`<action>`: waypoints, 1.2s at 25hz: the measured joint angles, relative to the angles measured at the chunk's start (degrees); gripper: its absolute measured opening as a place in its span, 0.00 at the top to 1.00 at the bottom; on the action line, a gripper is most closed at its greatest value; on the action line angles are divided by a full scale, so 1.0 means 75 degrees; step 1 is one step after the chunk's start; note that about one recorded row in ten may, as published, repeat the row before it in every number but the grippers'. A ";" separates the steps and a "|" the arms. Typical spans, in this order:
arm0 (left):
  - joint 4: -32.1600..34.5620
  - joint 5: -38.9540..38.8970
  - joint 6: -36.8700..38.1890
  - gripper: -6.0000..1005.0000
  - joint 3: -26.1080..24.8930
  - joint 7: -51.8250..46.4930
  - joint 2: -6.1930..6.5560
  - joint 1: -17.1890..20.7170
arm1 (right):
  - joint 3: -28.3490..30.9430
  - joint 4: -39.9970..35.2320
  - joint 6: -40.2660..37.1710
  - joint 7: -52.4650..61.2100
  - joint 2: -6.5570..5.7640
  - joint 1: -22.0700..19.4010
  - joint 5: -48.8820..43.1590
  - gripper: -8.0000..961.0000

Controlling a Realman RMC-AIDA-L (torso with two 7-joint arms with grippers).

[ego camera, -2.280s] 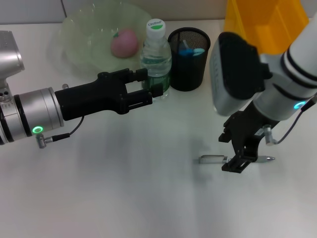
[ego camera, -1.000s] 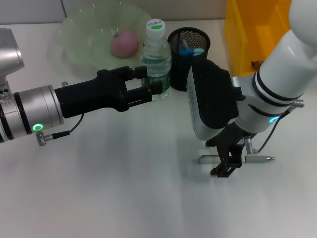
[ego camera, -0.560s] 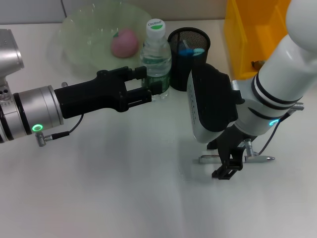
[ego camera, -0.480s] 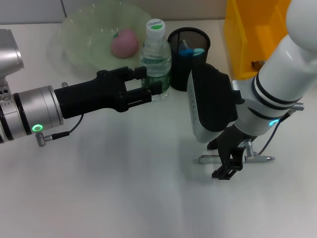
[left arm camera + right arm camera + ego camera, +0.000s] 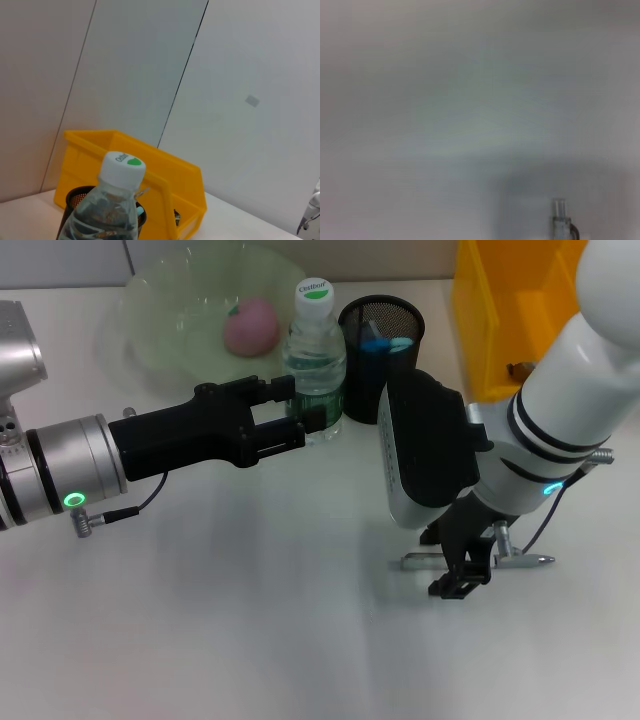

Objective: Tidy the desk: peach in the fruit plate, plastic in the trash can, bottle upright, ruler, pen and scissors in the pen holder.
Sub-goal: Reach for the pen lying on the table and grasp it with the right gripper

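Note:
The clear water bottle with a white cap stands upright in front of the fruit plate, which holds the pink peach. The bottle also shows in the left wrist view. My left gripper is open, with its fingertips beside the bottle. A silver pen lies flat on the desk at the right. My right gripper is down over the pen's middle, close to the desk. The right wrist view shows one end of the pen. The black mesh pen holder holds blue items. No plastic, ruler or scissors can be made out.
A yellow bin stands at the back right, next to the pen holder. The bin also shows behind the bottle in the left wrist view. The desk is white.
My right arm has turned and come down over the pen, then held still. My left gripper has stayed still at the bottle. The bottle and the pen have not moved.

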 joint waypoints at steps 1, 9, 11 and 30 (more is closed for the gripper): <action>0.0000 0.0000 0.0000 0.30 0.0000 0.0000 0.0000 0.0000 | -0.0023 0.0000 0.0001 0.0004 0.0000 -0.0003 -0.0006 0.36; 0.0000 0.0000 0.0010 0.30 0.0000 0.0000 0.0000 0.0001 | -0.0209 0.0011 0.0069 0.0118 -0.0001 -0.0008 -0.0023 0.38; 0.0000 -0.0001 0.0011 0.29 0.0000 0.0000 0.0000 0.0008 | -0.0243 0.0010 0.0066 0.0123 0.0000 -0.0009 -0.0023 0.38; 0.0000 -0.0025 -0.0009 0.29 0.0000 0.0000 -0.0011 0.0013 | -0.0389 0.0075 0.0209 0.0197 -0.0002 0.0025 -0.0133 0.53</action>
